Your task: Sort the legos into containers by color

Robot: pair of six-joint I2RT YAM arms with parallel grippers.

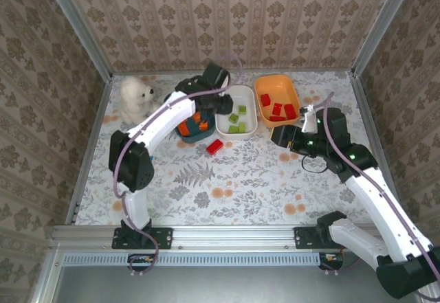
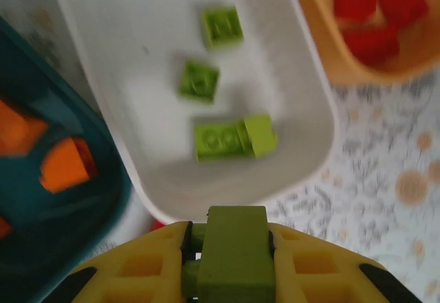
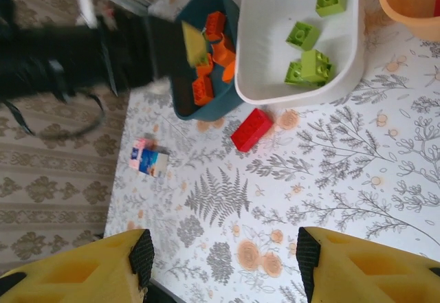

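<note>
My left gripper is shut on a light green lego, hanging just above the near rim of the white container, which holds several green legos. From above, the left gripper sits between the teal container with orange legos and the white container. The orange container holds red legos. One red lego lies loose on the table below the white dish, also in the right wrist view as the red lego. My right gripper is open and holds nothing.
A white plush bear sits at the back left. A small blue and pink packet lies on the table left of the red lego. The metal frame rails border the floral table.
</note>
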